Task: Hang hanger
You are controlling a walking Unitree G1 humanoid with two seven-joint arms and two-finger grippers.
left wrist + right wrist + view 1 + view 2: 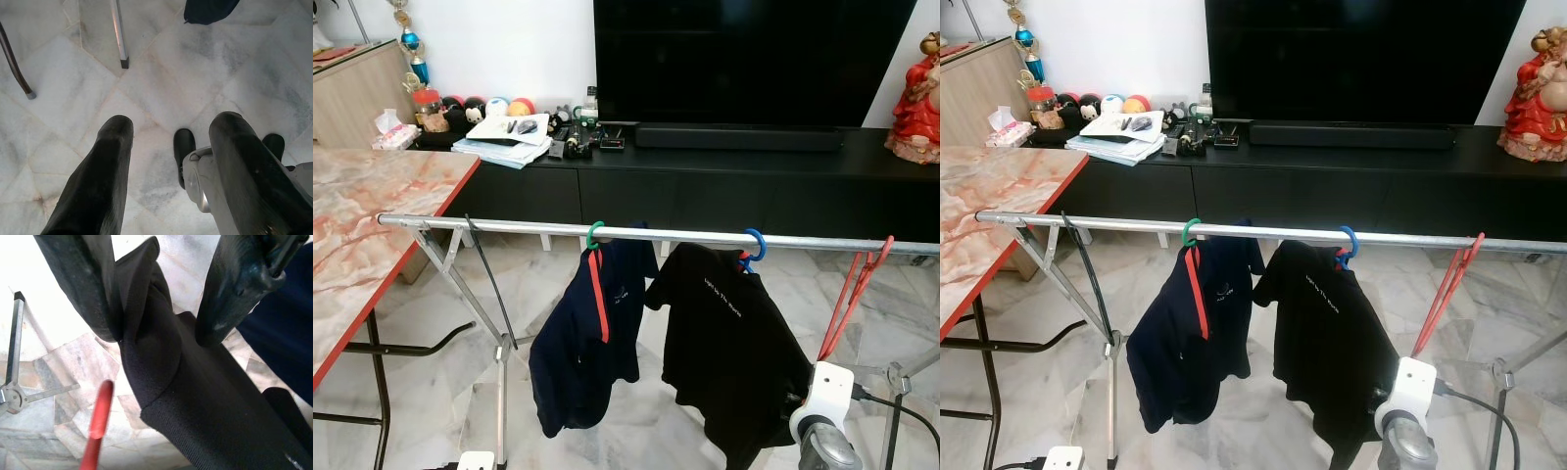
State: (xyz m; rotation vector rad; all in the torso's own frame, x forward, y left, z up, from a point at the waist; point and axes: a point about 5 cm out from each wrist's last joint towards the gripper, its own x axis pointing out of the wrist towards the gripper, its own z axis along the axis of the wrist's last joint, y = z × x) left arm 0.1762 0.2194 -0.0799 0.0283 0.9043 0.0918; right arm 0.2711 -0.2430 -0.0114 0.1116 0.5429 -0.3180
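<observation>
1. While the right arm's white wrist housing (822, 392) sat low at the near edge of the head views, its gripper (159, 328) stood with both black fingers spread wide. A fold of the black T-shirt (729, 343) lay between them, against one finger and just short of the other. It read as nothing clamped, more a brush with the cloth than a hold.

2. Down by the marble floor (161, 83) the left gripper (171, 147) hung idle, fingers parted and holding nothing, pointed at the tiles and what looked like the robot's own foot.

3. Just beyond, the silver drying-rack rail (509, 226) ran across the scene, and it carried the load. A green-hooked hanger (595, 235) held a navy shirt (587, 343) with a red stripe, and beside it a blue-hooked hanger (754, 243) held the black T-shirt, the two garments touching at their sleeves.

4. Further to the right along the rail, a bare red hanger (854, 289) leaned against it on a slant, its top at the rail. Whether it was properly hooked I could not tell. My guess was that this was the one the task meant.

5. On the left stood the marble-patterned table (372, 215) with its red edge, close by the rail's end.

6. At the back, the black TV cabinet (705, 186) carried a soundbar (739, 137), papers (504, 137) and a red figurine (915, 98).
</observation>
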